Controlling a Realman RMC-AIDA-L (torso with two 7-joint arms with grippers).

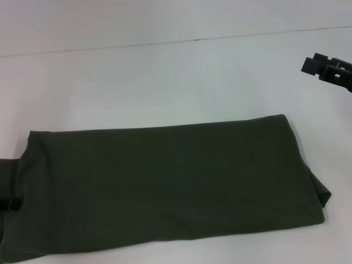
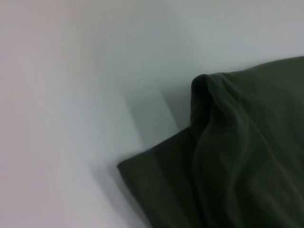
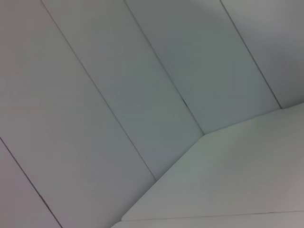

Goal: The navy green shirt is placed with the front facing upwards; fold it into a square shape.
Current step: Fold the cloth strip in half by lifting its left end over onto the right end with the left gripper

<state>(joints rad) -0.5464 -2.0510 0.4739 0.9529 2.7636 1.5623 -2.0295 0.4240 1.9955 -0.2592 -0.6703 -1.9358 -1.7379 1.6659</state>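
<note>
From the head view, the dark olive-green cotton shirt (image 1: 165, 187) lies folded into a long flat band on the white table (image 1: 165, 71), plain green side up, no lettering showing. The black right gripper (image 1: 328, 68) hangs in the air well above and beyond the band's right end, touching nothing; whether its fingers are spread or pressed together I cannot tell. Only the tip of the left gripper shows here. At the band's left end the cloth runs off the picture's edge, with the black gripper tip at that edge. The right end shows a loose under-layer poking out at the near corner.

In the left wrist view, the shirt's end (image 2: 237, 161) sits close below that camera: a soft, rumpled upper layer with rounded ridges lying on a flatter lower layer whose corner pokes out onto the table. No fingers appear.

The right wrist view shows only bare white panels and tabletop, no cloth.

I judge the shirt light, limp and not slippery; it will sag and slide apart in layers unless pinched through all of them. The two corners of one short end look the best hold for folding the band over into a square
</note>
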